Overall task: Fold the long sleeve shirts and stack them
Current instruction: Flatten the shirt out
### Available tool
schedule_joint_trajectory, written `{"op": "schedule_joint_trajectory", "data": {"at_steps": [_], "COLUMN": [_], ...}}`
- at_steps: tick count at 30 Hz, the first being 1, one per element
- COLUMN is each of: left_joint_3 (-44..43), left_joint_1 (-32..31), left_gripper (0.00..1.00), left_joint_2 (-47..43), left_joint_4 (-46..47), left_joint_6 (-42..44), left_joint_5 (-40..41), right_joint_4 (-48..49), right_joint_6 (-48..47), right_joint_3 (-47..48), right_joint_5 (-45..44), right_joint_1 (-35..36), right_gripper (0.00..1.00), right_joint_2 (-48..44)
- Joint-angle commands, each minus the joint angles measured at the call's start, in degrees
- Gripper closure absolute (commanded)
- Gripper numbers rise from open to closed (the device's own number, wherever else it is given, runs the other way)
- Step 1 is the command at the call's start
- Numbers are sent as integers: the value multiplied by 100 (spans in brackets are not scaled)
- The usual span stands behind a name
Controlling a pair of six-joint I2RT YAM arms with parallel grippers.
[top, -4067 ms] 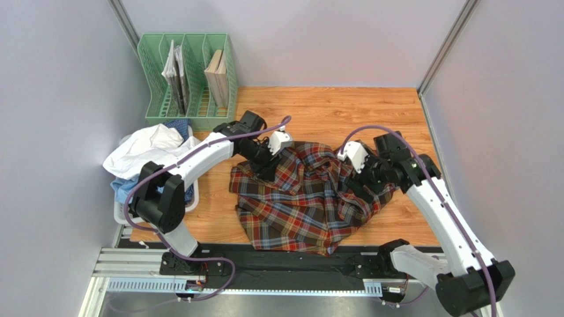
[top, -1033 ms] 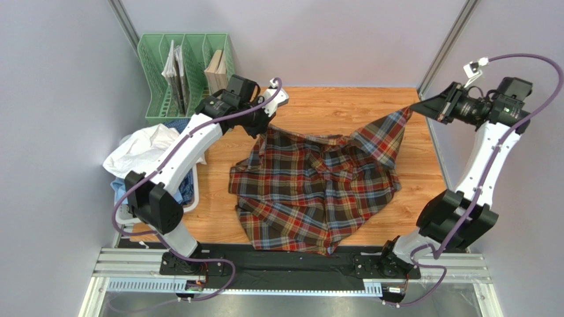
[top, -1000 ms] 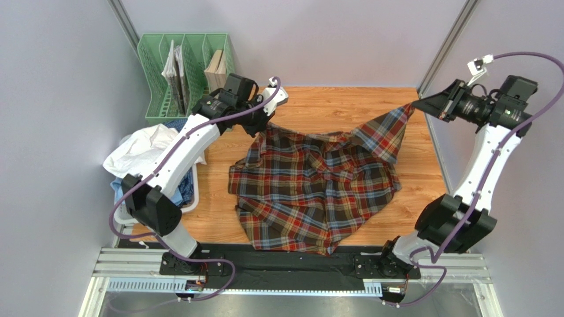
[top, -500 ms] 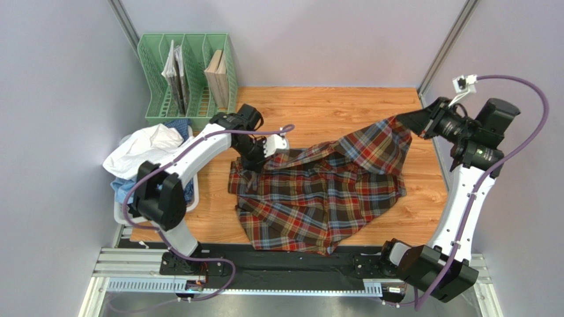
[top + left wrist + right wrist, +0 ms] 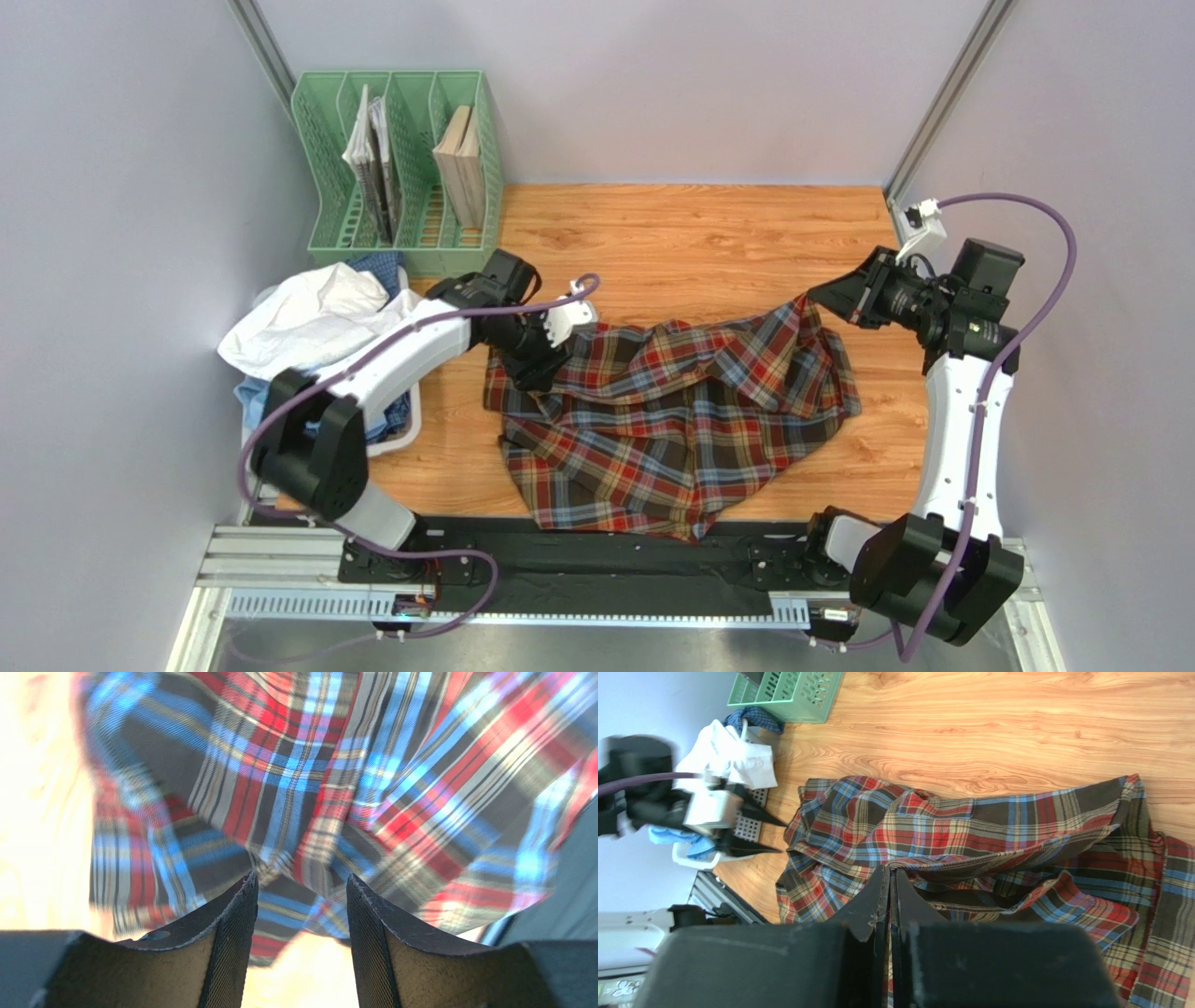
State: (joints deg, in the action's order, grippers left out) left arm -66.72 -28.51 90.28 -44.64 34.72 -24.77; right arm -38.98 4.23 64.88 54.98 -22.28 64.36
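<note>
Red, brown, blue and yellow tartan cloth shirt (image 5: 659, 420) crumpled mid-table, right edge raised. Soft, light, limp; likely to sag, so best taken at hems or shoulder seams. Left claw (image 5: 302, 882) spread just over the cloth, holding nothing. Right claw (image 5: 889, 871) pressed together, pinching a hem. Smooth wood-grain tabletop (image 5: 701, 231); white and light blue shirts (image 5: 316, 311) heaped at left by green mesh file rack (image 5: 400, 168); grey walls (image 5: 126, 210) close.

This is a robot test cell in a lab. Plain grey panel walls (image 5: 673, 84) on metal posts close in a wood-grain table (image 5: 701, 231). A left arm (image 5: 407, 343) and a right arm (image 5: 962, 420) are bolted to a metal rail (image 5: 281, 567) along its near edge.
</note>
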Motion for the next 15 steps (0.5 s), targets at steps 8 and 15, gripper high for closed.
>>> {"op": "schedule_joint_trajectory", "data": {"at_steps": [8, 15], "left_joint_3": [1064, 820], "left_joint_1": [-241, -1033], "left_gripper": [41, 43], "left_joint_2": [-1584, -1092], "left_joint_4": [1441, 1144], "left_joint_6": [-3796, -4789], "left_joint_5": [1210, 2584], "right_joint_4": [1700, 1850], "right_joint_6": [1088, 1326], "right_joint_3": [797, 1053], "right_joint_5": [-839, -910], "right_joint_1": [5, 22], "right_gripper": [100, 100], "right_joint_2": [454, 745]}}
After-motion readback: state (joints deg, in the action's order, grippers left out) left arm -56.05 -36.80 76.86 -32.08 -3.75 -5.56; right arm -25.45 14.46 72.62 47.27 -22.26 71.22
